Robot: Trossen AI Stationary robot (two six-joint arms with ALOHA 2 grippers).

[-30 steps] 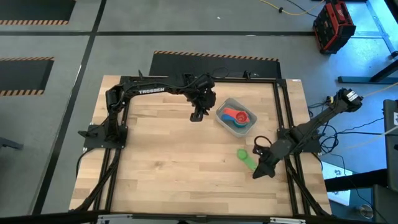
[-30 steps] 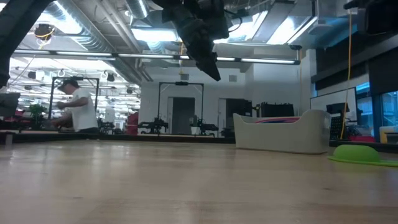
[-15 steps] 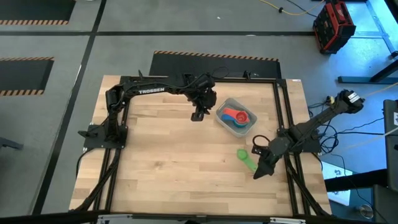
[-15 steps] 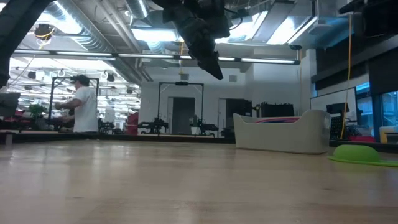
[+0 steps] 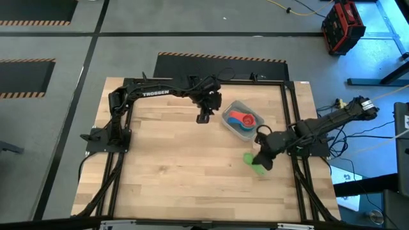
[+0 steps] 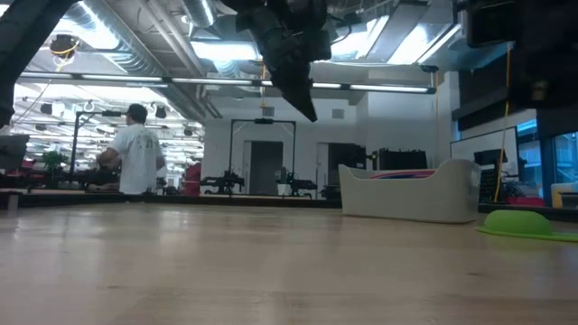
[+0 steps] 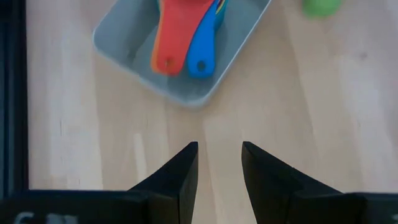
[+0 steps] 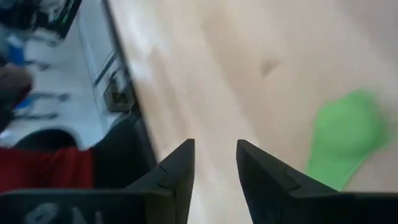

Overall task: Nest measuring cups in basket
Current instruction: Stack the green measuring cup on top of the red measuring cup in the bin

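Two end effectors, both w/ fingers slightly spread and pinching nothing. Your right end effector (image 5: 262, 163) sits over the green cup (image 5: 251, 160) at the counter's (image 5: 166, 166) right side, below the basket (image 5: 231, 110) in the high view; its arm reaches in from the right edge. Right wrist view shows the green cup (image 8: 344, 142) just off to one side of the finger gap, bare wood between the fingers (image 8: 174, 177). The fingers don't touch the cup.

Your left end effector (image 5: 203, 119) hangs above the counter just beside the basket's left side, well off the wood in the low view (image 6: 302, 104). Left wrist view: basket (image 7: 118, 46) ahead of the fingers (image 7: 180, 180), holding stacked cups w/ a red handle (image 7: 169, 37) and a blue handle (image 7: 202, 46) side by side, more colours under them.

High view shows red on top in the basket, blue and teal below. Low view: basket (image 6: 411, 199) upright on the counter, green cup (image 6: 524, 223) near it, bowl down. 1 person (image 6: 135, 162) stands far back in the room.
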